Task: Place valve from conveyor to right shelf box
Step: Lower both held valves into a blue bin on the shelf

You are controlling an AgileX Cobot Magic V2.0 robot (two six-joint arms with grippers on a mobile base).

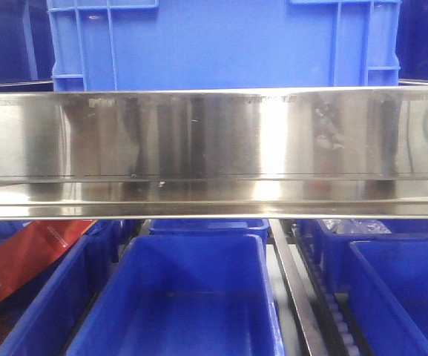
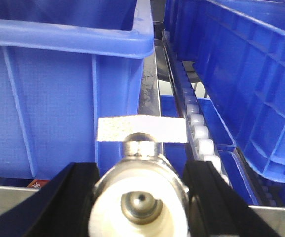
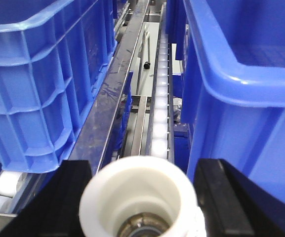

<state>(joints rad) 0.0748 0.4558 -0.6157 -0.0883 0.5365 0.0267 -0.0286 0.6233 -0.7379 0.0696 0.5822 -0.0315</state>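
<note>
In the left wrist view a metal valve (image 2: pixel 141 197) with a white bore and a flat silver handle (image 2: pixel 142 129) sits between the black fingers (image 2: pixel 68 202), and my left gripper (image 2: pixel 142 170) is shut on it. It hangs in front of a blue box (image 2: pixel 58 74). In the right wrist view my right gripper (image 3: pixel 144 168) is shut on a second valve (image 3: pixel 142 192), whose white round end faces the camera. This one hangs over a roller track (image 3: pixel 161 98) between two blue boxes. The conveyor is in view. Neither gripper shows in the front view.
A wide steel shelf rail (image 1: pixel 214 148) crosses the front view, with a blue crate (image 1: pixel 221 44) above it. Below it sit a middle blue box (image 1: pixel 191 297), a right blue box (image 1: pixel 406 289) and a red packet (image 1: pixel 28 259). Tall box walls (image 3: pixel 251 74) (image 3: pixel 38 74) flank the track.
</note>
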